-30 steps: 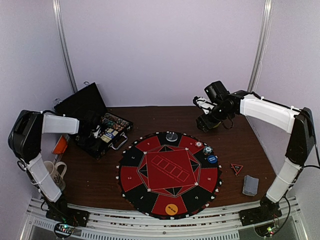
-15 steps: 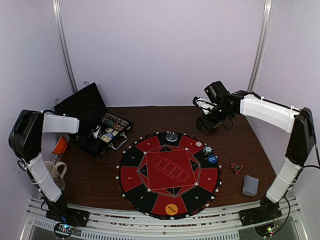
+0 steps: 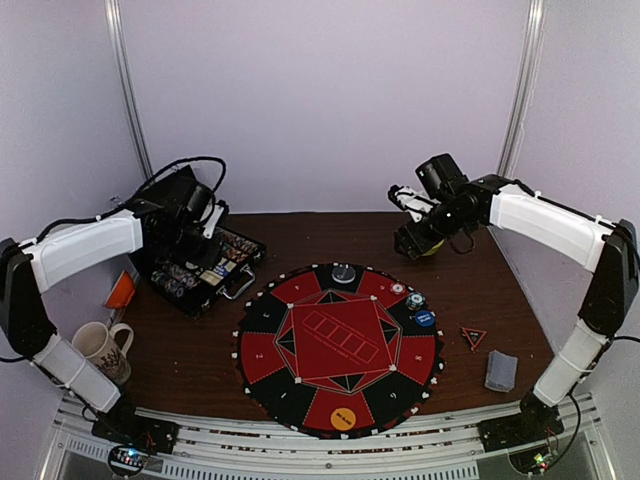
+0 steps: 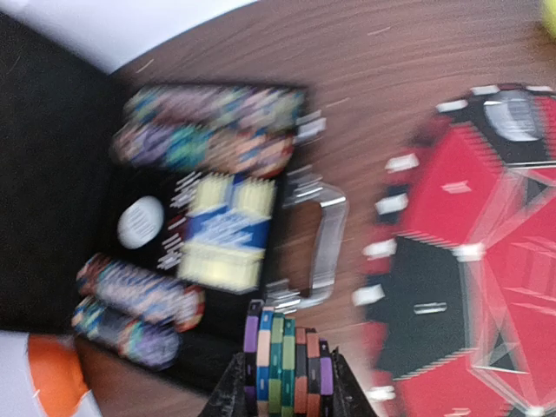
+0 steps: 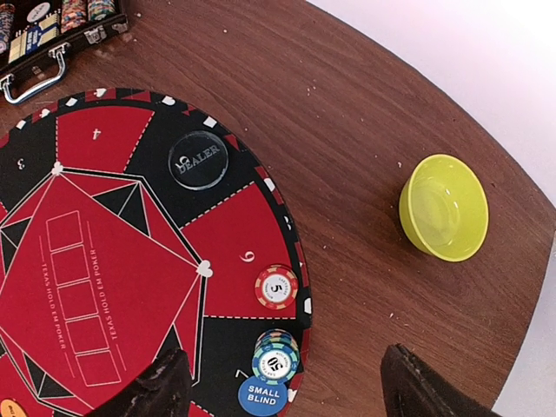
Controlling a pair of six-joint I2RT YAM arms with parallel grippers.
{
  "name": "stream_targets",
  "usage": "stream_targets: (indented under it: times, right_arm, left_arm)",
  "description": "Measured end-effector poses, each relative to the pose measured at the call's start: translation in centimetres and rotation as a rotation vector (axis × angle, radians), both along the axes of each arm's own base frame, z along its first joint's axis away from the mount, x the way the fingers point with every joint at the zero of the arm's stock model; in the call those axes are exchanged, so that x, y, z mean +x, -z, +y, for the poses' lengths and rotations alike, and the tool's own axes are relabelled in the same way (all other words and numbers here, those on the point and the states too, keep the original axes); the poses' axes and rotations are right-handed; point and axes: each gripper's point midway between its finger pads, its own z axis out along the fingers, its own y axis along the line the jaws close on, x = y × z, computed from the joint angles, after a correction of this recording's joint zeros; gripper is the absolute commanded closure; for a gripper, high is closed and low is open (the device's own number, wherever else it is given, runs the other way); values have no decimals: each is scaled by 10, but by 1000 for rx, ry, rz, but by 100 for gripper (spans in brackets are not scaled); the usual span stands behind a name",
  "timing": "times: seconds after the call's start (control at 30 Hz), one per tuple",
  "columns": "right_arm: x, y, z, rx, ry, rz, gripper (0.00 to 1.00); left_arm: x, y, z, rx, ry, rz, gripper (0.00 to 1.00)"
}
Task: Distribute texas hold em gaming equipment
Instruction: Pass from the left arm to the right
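While the left end effector [image 4: 287,398] hung over the open black case [image 4: 52,200], it was squeezing a short stack of striped chips [image 4: 282,356] between its two fingers. More rows of chips [image 4: 139,304] lay in the case right under it, looking blurry. The left arm reached in from the left side, bent at the elbow. Its wrist tipped down over the case at the back left of the counter [image 3: 190,350].

The right end effector [image 3: 411,242] was wide open and held nothing. It was up in the air at the back right, by the lime-green bowl [image 5: 443,207], looking down at the round mat [image 5: 113,261]. That arm stretched up and over from the right side.

On the mat's edge below it sat a single chip [image 5: 276,287], a small chip pile [image 5: 275,352] and a blue disc [image 5: 262,396] close together. An orange disc [image 3: 343,417] lay on the near edge of the mat. Some grey-blue cards [image 3: 500,371] lay on the counter, off the mat, on the right.
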Motion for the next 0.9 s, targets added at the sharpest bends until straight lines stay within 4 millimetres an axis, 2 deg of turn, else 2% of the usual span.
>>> stream_targets:
  times: [0.07,0.13,0.2,0.27,0.33,0.43,0.6,0.73,0.9]
  right_arm:
    - [-3,-6,4,11,-15,-10,23]
    - [-7,-9,9,17,-28,-16,23]
    - [-13,-11,17,19,-50,-19,23]
    - [-21,-11,29,19,-82,-18,23]
    - [-33,-10,40,19,-118,-17,23]
    - [-65,0,57,10,-192,3,23]
    - [-129,29,78,13,-343,63,22]
    - [-172,59,90,2,-434,121,22]
    - [-221,86,106,2,-546,140,22]
  left_arm:
    - [-13,-13,-45,-58,112,-6,100]
    - [-33,-18,-88,-112,223,16,100]
    - [-63,-11,-125,-164,339,82,100]
    - [-90,1,-148,-199,422,156,100]
    - [-112,14,-157,-218,465,219,100]
    - [-146,40,-164,-268,508,336,100]
    - [-201,88,-157,-357,499,533,100]
    - [-234,104,-153,-397,479,595,100]
    - [-268,110,-164,-451,506,632,100]
